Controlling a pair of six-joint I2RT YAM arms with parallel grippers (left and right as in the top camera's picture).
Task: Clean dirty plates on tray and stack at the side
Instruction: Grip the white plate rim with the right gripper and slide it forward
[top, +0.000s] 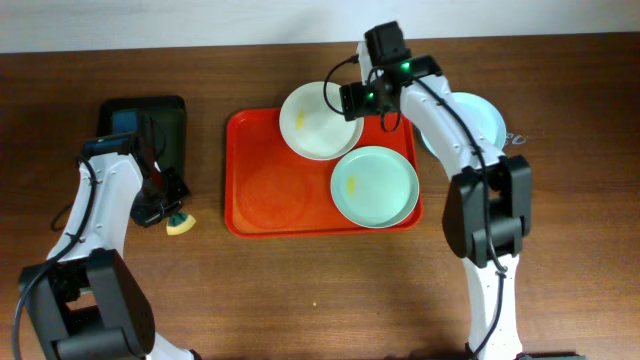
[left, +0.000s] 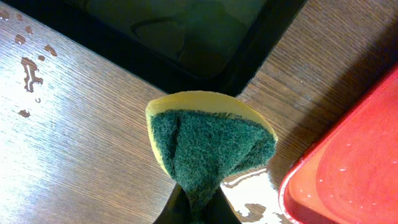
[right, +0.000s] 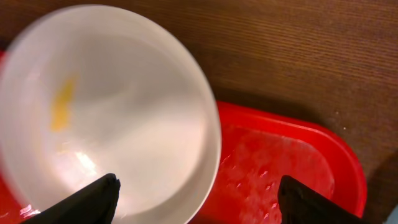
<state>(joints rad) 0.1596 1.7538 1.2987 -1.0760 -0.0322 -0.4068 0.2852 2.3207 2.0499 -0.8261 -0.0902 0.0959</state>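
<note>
Brown wood counter (top: 350, 300), left end effector (left: 199, 214) clenched on green sponge (left: 211, 146) beside red tray (top: 270, 190), mint plate (top: 374, 185) on tray, smeared white plate (top: 318, 120) at tray's far rim, right end effector (right: 199, 186) released, straddling its edge, second mint plate (top: 485, 120) off-tray right

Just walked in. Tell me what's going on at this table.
The left gripper holds a sponge beside the black tray, off the red tray. The right gripper hangs over the white plate at the red tray's far edge, jaws open, not gripping. That plate shows a yellow smear. A green plate sits on the tray; a second green plate lies on the table to its right.
</note>
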